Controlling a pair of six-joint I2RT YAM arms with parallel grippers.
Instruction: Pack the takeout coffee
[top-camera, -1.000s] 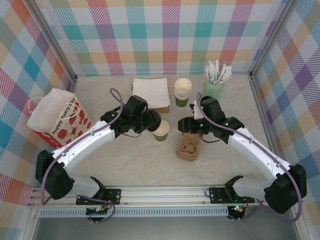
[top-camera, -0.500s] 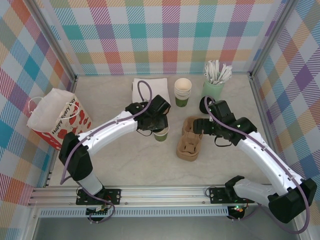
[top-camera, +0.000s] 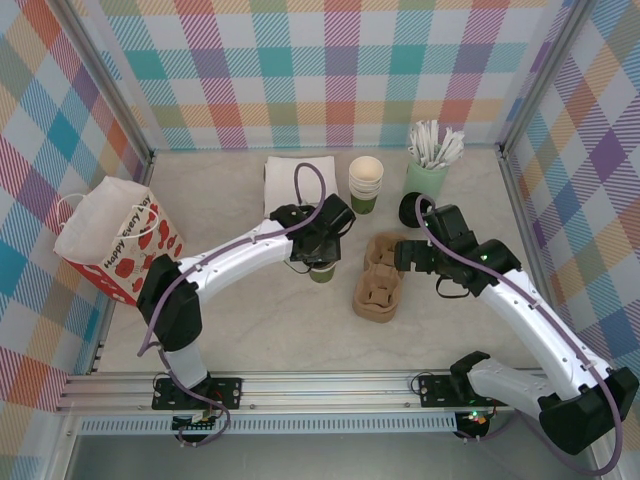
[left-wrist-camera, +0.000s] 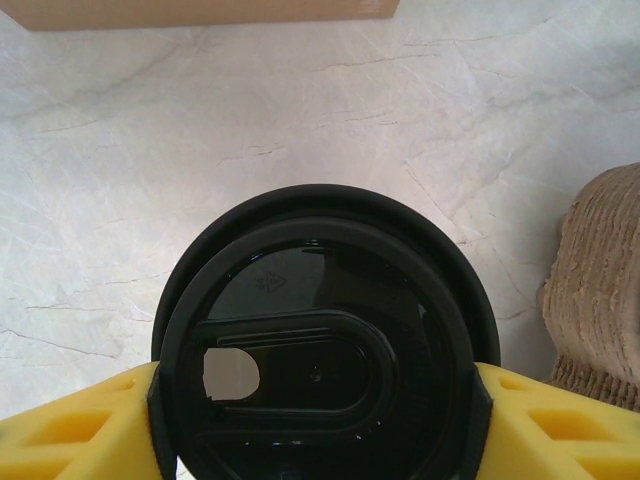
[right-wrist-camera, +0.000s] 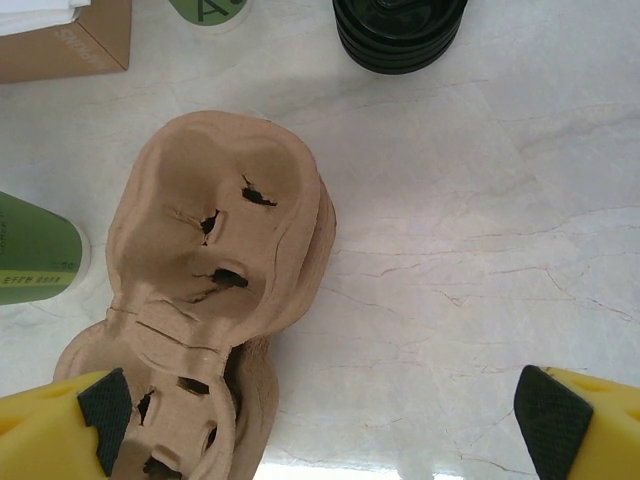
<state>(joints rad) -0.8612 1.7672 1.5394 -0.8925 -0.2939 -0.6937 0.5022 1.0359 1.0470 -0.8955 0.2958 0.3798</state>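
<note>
The left fingers (top-camera: 322, 248) are clamped on the black lid (left-wrist-camera: 320, 350), one yellow pad pressed against each side of its rim. From above, they hang directly over the green paper cup (top-camera: 322, 272), which stands upright on the marble-patterned surface (top-camera: 260, 320) near its middle. The left arm's wrist hides the cup's mouth, so I cannot tell whether the lid is seated on it or just held above it.

Just right of the cup, close but apart, lies the brown pulp cup carrier (right-wrist-camera: 220, 250), its wells facing up. The right fingers (top-camera: 400, 258) stand wide apart over the carrier's far end with nothing between them. In the right wrist view one black-tipped fingertip (right-wrist-camera: 105, 405) overlaps the carrier's lower well and the other is over bare surface.

Behind the cup is a flat cardboard box (right-wrist-camera: 70, 45) topped with white napkins (top-camera: 302, 182). To their right stands a stack of green cups (top-camera: 365, 185). A stack of black lids (right-wrist-camera: 398, 30) sits beyond the carrier, partly covered by the right arm in the top view. Further back is a pale green cup of white sticks (top-camera: 428, 165). A red paper gift bag (top-camera: 115, 240) lies at the far left, well apart from everything else.
</note>
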